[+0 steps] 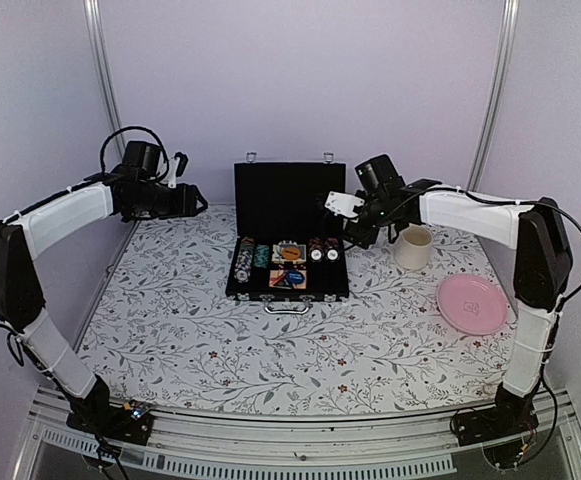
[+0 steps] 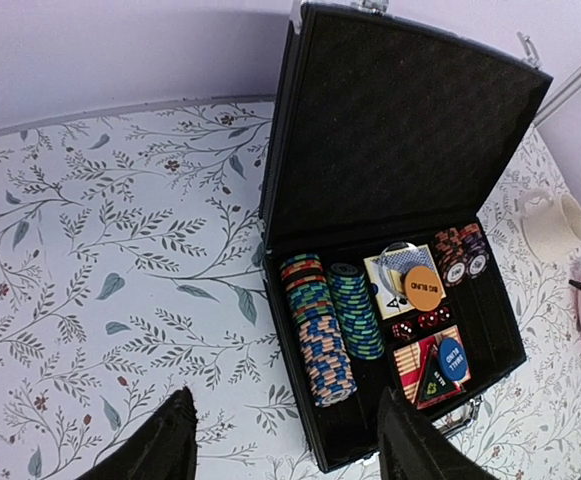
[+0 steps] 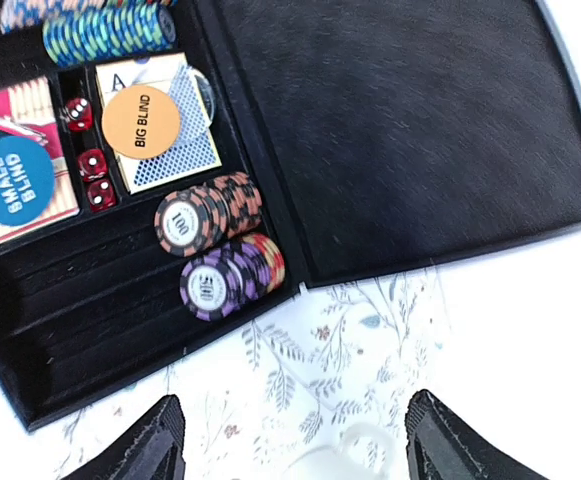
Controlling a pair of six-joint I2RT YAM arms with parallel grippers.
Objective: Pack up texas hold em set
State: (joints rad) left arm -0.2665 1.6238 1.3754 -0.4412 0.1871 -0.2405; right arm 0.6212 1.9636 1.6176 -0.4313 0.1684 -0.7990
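The black briefcase (image 1: 288,292) lies open at the table's middle, its lid (image 1: 288,198) upright. Inside are striped poker chips (image 2: 320,325), card decks (image 2: 395,268), an orange button (image 2: 423,288), a blue button (image 2: 452,358), a triangle token (image 2: 428,380) and red dice (image 2: 418,323). My left gripper (image 1: 195,203) hangs open and empty left of the lid; in the left wrist view it (image 2: 286,400) is above the case's near left corner. My right gripper (image 1: 355,235) is open and empty beside the case's right edge; in the right wrist view it (image 3: 295,400) is over the cloth near the chip stacks (image 3: 210,250).
A cream mug (image 1: 413,247) stands just right of my right gripper. A pink plate (image 1: 473,303) lies at the right front. The table has a floral cloth (image 1: 190,320). Frame posts rise at the back corners.
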